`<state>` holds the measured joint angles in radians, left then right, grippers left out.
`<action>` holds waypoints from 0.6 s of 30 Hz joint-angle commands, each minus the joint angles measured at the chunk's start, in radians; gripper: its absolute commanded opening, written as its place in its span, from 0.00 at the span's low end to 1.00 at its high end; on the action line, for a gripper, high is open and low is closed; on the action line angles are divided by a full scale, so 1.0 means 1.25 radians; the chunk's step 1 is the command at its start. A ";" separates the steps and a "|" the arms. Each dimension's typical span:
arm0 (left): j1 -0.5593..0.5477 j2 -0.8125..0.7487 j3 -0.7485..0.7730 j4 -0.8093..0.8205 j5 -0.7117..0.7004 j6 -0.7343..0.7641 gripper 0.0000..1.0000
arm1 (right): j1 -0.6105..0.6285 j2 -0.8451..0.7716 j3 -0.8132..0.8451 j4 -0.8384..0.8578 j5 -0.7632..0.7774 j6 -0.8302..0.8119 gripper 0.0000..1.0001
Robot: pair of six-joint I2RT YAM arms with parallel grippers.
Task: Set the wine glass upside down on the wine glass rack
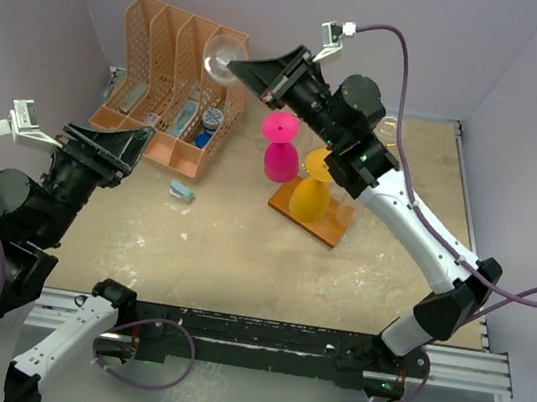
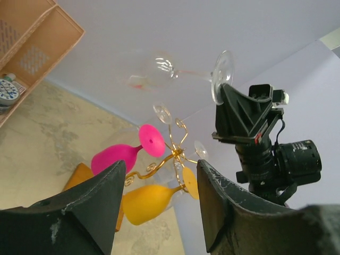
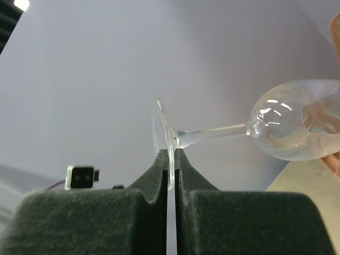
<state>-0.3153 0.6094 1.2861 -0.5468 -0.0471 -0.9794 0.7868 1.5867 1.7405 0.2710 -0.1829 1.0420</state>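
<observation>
My right gripper (image 1: 251, 70) is shut on the foot of a clear wine glass (image 1: 223, 58), held high and upside down, bowl hanging below the foot. In the right wrist view the pads (image 3: 159, 164) pinch the foot's disc, and the stem and bowl (image 3: 289, 127) run right. The wine glass rack stands on a brown wooden base (image 1: 326, 233), its gold arms (image 2: 178, 153) bearing an upside-down pink glass (image 1: 280, 158) and a yellow glass (image 1: 309, 197). My left gripper (image 1: 141, 147) is open and empty, raised at the left and facing the rack (image 2: 159, 170).
An orange plastic file organizer (image 1: 161, 38) with small items in its slots stands at the back left. A small blue object (image 1: 182, 190) lies on the table in front of it. Purple walls enclose the back and sides.
</observation>
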 commanded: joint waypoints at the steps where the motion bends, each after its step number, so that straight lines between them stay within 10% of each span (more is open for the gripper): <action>1: 0.000 -0.024 -0.019 -0.017 -0.019 0.042 0.53 | -0.079 0.009 0.079 0.051 -0.007 0.025 0.00; 18: 0.001 -0.035 -0.101 -0.044 0.025 0.038 0.52 | -0.376 0.063 0.053 0.029 -0.077 0.102 0.00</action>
<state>-0.3153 0.5709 1.1847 -0.6228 -0.0227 -0.9382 0.3458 1.7237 1.8172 0.2329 -0.2085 1.1339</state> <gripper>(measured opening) 0.524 0.019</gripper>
